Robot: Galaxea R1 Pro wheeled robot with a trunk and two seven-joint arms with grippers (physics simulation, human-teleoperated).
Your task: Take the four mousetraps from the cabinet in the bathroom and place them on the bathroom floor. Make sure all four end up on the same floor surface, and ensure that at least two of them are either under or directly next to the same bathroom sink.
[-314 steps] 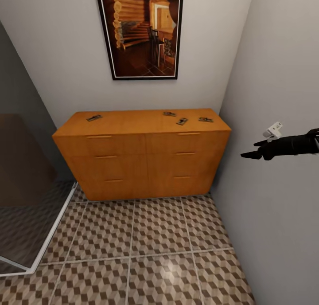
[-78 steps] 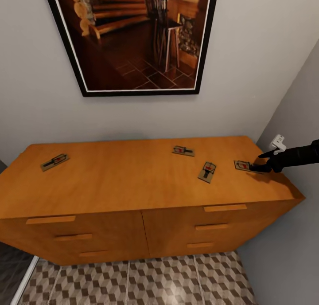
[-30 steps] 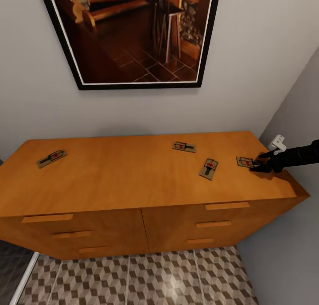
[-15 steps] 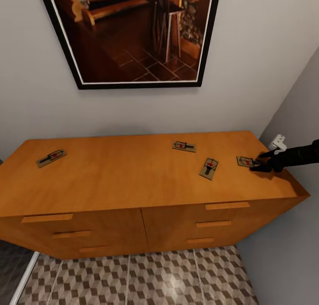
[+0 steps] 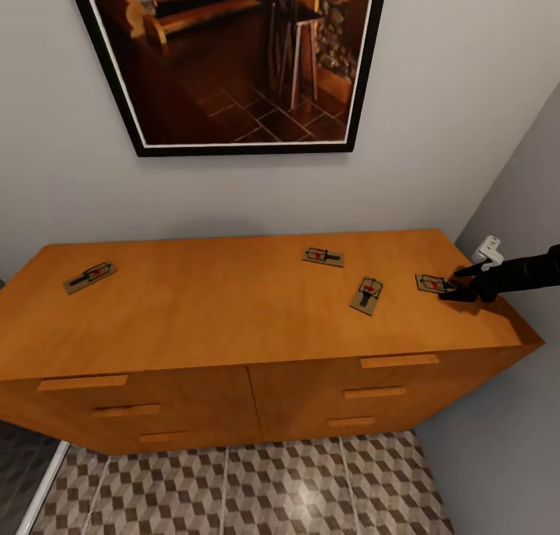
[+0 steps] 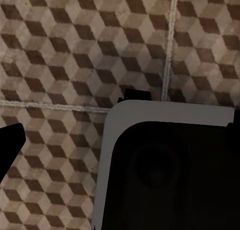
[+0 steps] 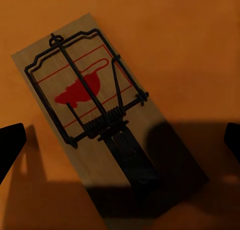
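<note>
Grey walls meet in a corner, with a large black-framed picture [image 5: 233,61] of a wooden interior hanging above the cabinet [image 5: 257,317].

Cabinet: wide, low, orange-brown chest of drawers with flat wooden bar handles, standing on the bathroom floor [image 5: 249,488], tiled in a brown, beige and grey cube pattern with pale grout lines.

Mousetraps, four, all lying flat on the cabinet top:
- left mousetrap [image 5: 90,276], alone near the left end, well apart from the others;
- rear mousetrap [image 5: 323,257], right of centre, nearer the wall;
- middle mousetrap [image 5: 366,295], angled, just in front of the rear one;
- right mousetrap [image 5: 432,283], near the right end, at the fingertips of the right gripper [image 5: 460,281]. Seen close in the right wrist view [image 7: 95,115]: tan board, black wire spring, red spot.

Right gripper: black, reaching in from the right; jaws spread, one fingertip either side of the right mousetrap, not closed on it.

Left gripper: jaw state cannot be told; its wrist view faces the floor tiles.
</note>
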